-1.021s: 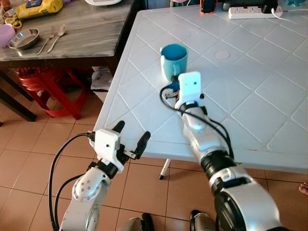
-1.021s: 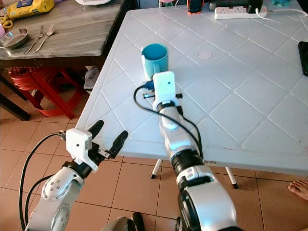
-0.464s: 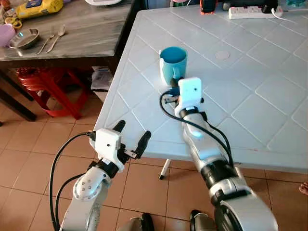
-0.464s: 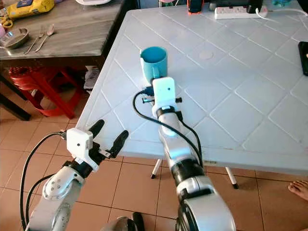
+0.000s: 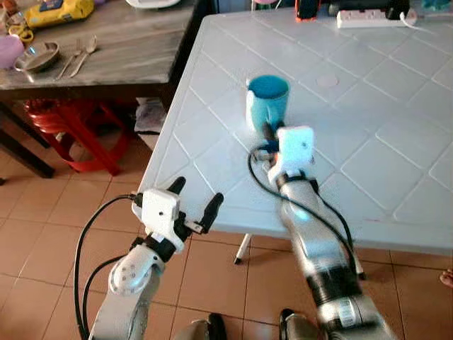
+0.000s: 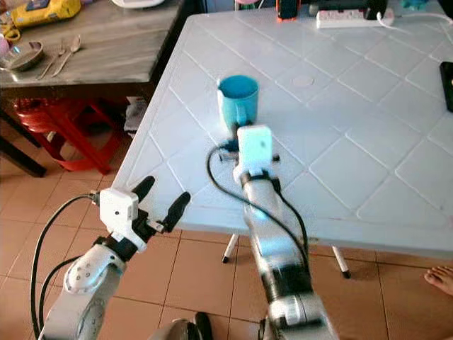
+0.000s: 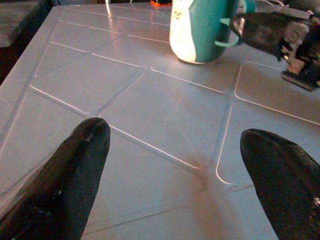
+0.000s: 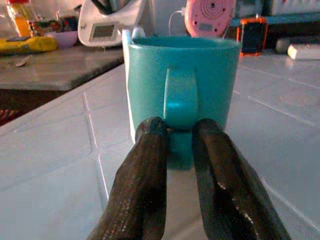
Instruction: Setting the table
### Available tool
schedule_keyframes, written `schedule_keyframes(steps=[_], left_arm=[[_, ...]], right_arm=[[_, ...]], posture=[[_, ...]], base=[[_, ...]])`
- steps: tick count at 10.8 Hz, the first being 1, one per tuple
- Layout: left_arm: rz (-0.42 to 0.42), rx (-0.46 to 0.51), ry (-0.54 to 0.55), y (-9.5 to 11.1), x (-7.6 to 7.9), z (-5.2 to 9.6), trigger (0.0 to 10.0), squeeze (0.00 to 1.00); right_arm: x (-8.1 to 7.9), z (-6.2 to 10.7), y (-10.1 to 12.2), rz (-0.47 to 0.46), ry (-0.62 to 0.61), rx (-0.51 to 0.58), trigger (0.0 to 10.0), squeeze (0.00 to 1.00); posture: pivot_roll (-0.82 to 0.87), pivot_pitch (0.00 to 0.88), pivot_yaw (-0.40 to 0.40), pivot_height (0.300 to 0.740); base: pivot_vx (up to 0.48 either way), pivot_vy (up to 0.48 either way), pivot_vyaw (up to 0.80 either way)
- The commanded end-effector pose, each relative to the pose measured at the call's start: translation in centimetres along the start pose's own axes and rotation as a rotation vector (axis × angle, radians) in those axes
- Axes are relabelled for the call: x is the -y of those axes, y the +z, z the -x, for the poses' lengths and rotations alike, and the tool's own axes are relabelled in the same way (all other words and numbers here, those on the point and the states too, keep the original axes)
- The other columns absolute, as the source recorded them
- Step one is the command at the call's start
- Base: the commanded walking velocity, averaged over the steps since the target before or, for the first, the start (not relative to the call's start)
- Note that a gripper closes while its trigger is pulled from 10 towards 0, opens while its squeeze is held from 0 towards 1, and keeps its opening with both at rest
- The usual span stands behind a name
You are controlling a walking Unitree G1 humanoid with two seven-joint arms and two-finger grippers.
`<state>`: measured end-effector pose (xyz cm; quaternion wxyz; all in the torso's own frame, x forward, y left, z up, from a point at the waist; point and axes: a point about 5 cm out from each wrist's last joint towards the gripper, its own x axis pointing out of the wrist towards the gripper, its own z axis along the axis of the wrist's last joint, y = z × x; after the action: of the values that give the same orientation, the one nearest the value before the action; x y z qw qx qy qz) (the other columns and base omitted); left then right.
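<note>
A teal mug (image 5: 267, 100) stands upright on the white plastic table (image 5: 368, 163), toward its left side, with its handle turned toward me. My right gripper (image 8: 179, 131) reaches in low over the tabletop, its two fingers pinched on the lower part of the mug's handle (image 8: 180, 100). In the head view its white wrist block (image 5: 295, 146) hides most of the fingers. My left gripper (image 5: 192, 205) hovers at the table's near-left edge, open with nothing between its fingers (image 7: 85, 150). The left wrist view shows the mug (image 7: 200, 30) farther along the table.
A wooden side table (image 5: 106, 49) at the left carries a metal bowl (image 5: 37, 57), cutlery (image 5: 79, 51) and a yellow packet. A red stool (image 5: 67, 124) stands beneath it. A power strip (image 5: 369, 15) lies at the white table's far edge, a black phone (image 6: 446, 85) at its right edge.
My right gripper has drawn back toward me and to the right, and the mug has slid right and nearer with it. The left arm has stayed put.
</note>
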<state>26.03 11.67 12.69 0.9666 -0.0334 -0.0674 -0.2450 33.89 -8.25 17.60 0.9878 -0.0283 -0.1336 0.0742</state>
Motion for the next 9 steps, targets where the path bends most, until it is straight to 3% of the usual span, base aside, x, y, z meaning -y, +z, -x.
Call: schedule_keyframes(steps=[1,2,6,9], left_arm=[[-0.008,-0.017,0.012,-0.2,-0.4,0.3,10.0,0.0],[-0.008,-0.018,0.013,-0.2,-0.4,0.3,10.0,0.0],[-0.008,-0.021,0.021,-0.4,-0.6,0.5,10.0,0.0],[-0.011,-0.021,0.019,-0.5,-0.8,0.4,10.0,0.0]], right_arm=[[-1.1,0.3,0.5,-0.024,0.037,0.006,10.0,0.0],[-1.5,1.2,0.4,-0.044,0.059,-0.009,10.0,1.0],[-1.5,2.9,0.4,-0.058,0.072,-0.055,10.0,1.0],[-0.9,2.4,1.8,-0.03,0.062,-0.015,10.0,1.0]], posture=[[-0.03,0.233,0.167,0.74],[-0.03,0.231,0.167,0.74],[-0.03,0.232,0.162,0.74],[-0.04,0.228,0.165,0.74]], base=[[0.0,0.0,0.0],[0.0,0.0,0.0],[0.0,0.0,0.0],[0.0,0.0,0.0]])
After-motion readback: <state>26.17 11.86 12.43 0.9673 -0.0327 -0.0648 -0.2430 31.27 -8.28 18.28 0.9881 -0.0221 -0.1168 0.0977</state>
